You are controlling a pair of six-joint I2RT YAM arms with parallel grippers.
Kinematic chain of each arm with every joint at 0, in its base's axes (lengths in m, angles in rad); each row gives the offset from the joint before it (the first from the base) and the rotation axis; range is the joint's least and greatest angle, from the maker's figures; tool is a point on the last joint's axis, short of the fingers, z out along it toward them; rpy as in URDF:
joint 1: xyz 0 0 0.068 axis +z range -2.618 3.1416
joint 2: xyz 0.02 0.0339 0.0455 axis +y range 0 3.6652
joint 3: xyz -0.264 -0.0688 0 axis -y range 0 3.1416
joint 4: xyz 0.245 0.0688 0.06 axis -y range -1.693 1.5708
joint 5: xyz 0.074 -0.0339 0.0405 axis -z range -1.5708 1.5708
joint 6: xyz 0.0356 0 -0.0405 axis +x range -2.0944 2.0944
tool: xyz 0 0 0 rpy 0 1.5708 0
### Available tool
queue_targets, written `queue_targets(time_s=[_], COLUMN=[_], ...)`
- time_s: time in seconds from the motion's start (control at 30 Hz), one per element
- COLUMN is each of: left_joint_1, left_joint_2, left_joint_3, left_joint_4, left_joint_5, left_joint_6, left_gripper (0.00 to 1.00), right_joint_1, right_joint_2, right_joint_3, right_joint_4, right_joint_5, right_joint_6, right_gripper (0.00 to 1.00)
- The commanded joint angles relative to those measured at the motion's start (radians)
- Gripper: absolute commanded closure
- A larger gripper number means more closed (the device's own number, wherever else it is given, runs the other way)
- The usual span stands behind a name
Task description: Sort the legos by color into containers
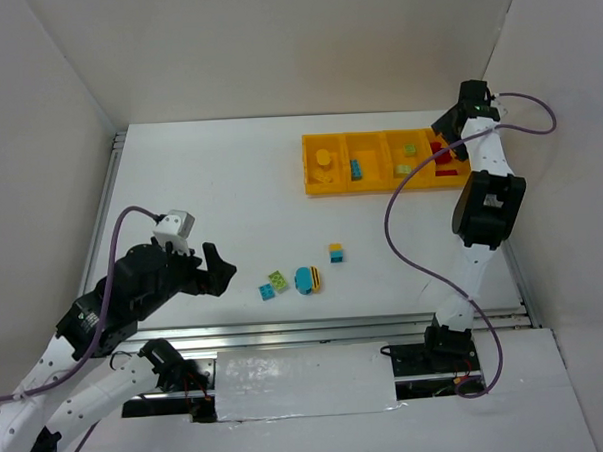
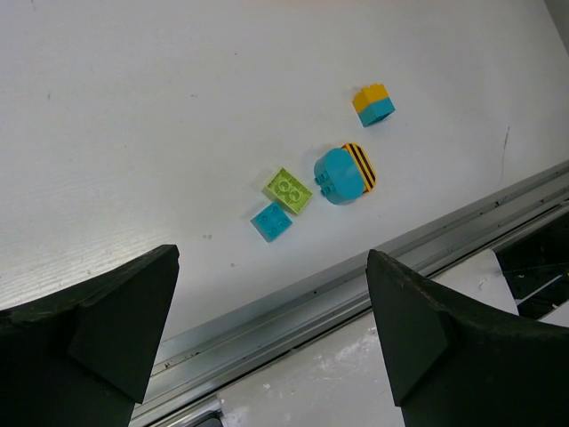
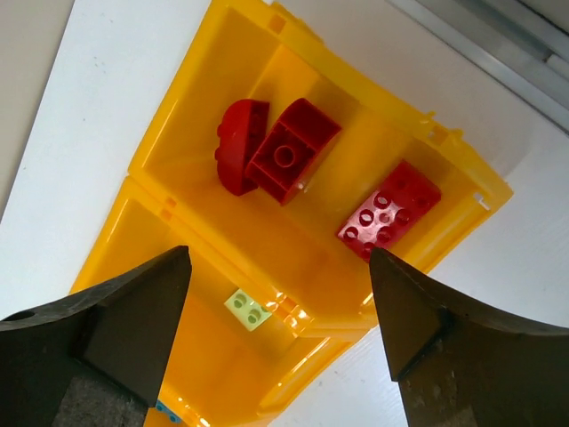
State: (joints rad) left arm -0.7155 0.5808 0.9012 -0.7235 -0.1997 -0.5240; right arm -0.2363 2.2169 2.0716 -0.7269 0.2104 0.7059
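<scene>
Both wide open, left gripper (image 2: 271, 265) and right gripper (image 3: 280, 258) hang over a white table (image 1: 219, 180) inside seemingly plain white walls (image 1: 274, 47).

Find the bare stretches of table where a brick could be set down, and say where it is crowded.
Bare: the white table left of the yellow tray, and the strip between tray and the four loose bricks. Crowded: those bricks beside the left gripper.
</scene>
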Motion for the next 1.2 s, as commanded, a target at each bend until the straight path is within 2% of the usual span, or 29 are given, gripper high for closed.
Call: queue_targets(time_s=[0.0,0.17,0.23,0.27,0.3,0.33,0.37,0.4,0.43,0.57,0.6,0.77,0.93,1.17], left_joint_1=[-0.001,-0.001,-0.001,-0.001,-0.001,0.001,0.001,0.001,0.001,0.007,0.008,0.007,0.007,0.007], left_joint_2=[-0.006,-0.039,-0.047,-0.048,-0.052,-0.055,-0.056,-0.061,-0.061,-0.059,-0.058,-0.071,-0.093,-0.092], left_joint_3=[-0.002,-0.005,0.001,0.004,0.007,0.01,0.01,0.01,0.01,0.008,0.008,0.004,-0.002,-0.005], left_joint_4=[0.045,0.039,0.013,0.003,-0.008,-0.025,-0.03,-0.031,-0.028,-0.024,-0.024,-0.01,-0.004,0.007], left_joint_5=[0.008,-0.033,-0.104,-0.13,-0.177,-0.196,-0.21,-0.217,-0.219,-0.205,-0.202,-0.172,-0.153,-0.127], left_joint_6=[0.016,-0.004,-0.037,-0.05,-0.077,-0.086,-0.093,-0.099,-0.097,-0.093,-0.091,-0.085,-0.082,-0.07], left_gripper=[0.01,0.01,0.01,0.01,0.01,0.0,0.0,0.0,0.0,0.0,0.0,0.01,0.01,0.0], right_joint_1=[-0.003,0.058,0.161,0.205,0.315,0.371,0.429,0.534,0.584,0.782,0.816,0.965,1.008,1.02], right_joint_2=[-0.046,-0.202,-0.355,-0.414,-0.472,-0.578,-0.626,-0.67,-0.736,-0.844,-0.859,-0.883,-0.812,-0.744], right_joint_3=[0.01,-0.08,-0.199,-0.255,-0.368,-0.424,-0.488,-0.609,-0.657,-0.876,-0.951,-1.094,-1.117,-1.144], right_joint_4=[-0.012,0.004,0.039,0.059,0.088,0.102,0.121,0.156,0.164,0.19,0.217,0.276,0.254,0.31], right_joint_5=[-0.012,-0.055,-0.042,-0.011,0.012,0.041,0.097,0.112,0.115,0.109,0.104,0.125,0.159,0.211], right_joint_6=[0.015,-0.014,-0.066,-0.094,-0.138,-0.152,-0.169,-0.171,-0.172,-0.094,-0.086,-0.022,-0.009,-0.029], right_gripper=[0.11,0.1,0.09,0.03,0.0,0.0,0.0,0.0,0.0,0.04,0.05,0.17,0.29,0.33])
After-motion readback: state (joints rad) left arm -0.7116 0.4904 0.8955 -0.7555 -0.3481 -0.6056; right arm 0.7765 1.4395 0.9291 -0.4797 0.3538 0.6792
